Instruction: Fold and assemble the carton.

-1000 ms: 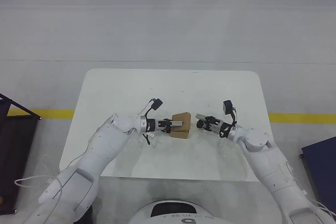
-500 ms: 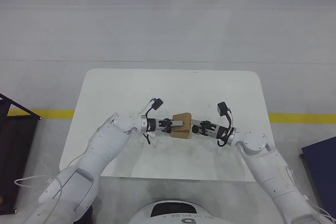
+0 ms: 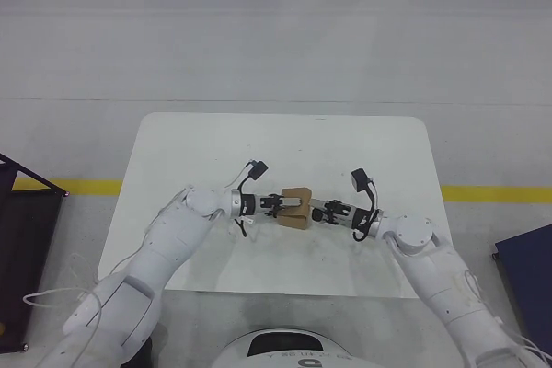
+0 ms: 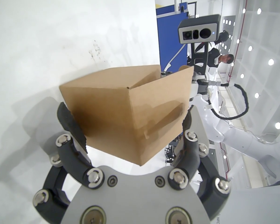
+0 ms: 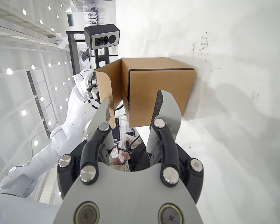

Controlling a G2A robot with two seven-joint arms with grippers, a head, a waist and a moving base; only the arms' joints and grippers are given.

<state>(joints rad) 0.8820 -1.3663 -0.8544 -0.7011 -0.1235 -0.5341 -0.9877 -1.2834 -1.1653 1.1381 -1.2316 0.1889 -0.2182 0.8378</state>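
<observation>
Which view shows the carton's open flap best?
Right wrist view: the open flap and the carton end face the camera, just ahead of the right gripper. Left wrist view shows the opposite corner, between the left gripper's open fingers. Top view: flap too small to tell.

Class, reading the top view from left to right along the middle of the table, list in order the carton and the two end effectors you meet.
First the left end effector → carton → right end effector.
</observation>
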